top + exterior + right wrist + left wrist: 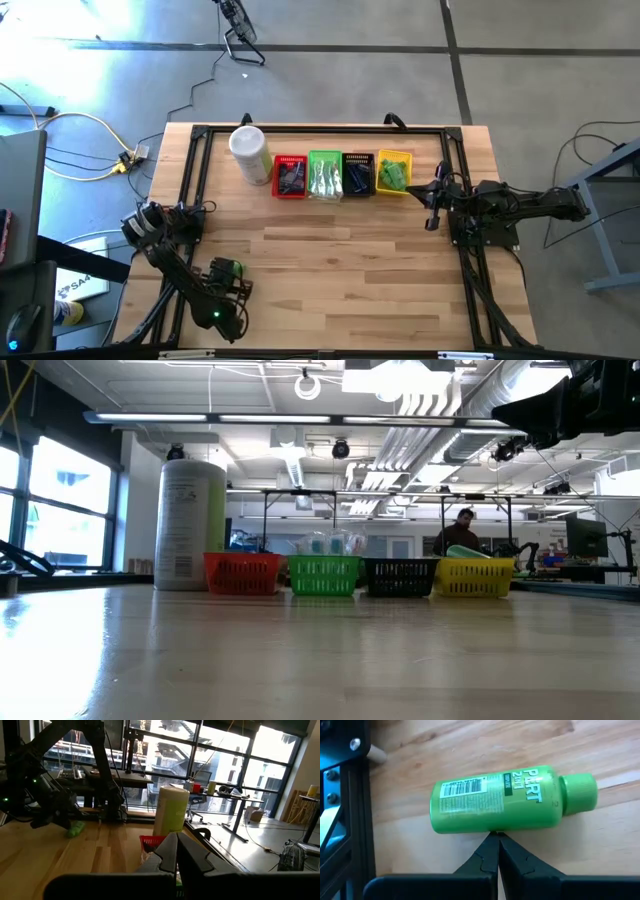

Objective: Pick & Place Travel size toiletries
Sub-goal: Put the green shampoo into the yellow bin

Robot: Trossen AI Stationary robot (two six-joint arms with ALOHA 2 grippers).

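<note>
At the desk's near-left corner, my left gripper (pixel 498 836) hangs clenched and empty, tips just beside a green bottle (pixel 512 798) lying on its side. To lift it cleanly, I judge I must open wide and straddle the body. My right gripper (pixel 434 205) waits clenched near the yellow basket (pixel 395 172).

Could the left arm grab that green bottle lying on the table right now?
Probably yes, once it opens. The green bottle lies on its side on bare wood just ahead of the left gripper, with nothing between them. But the fingers are shut, tips together by the bottle's side, so they must spread first.
</note>
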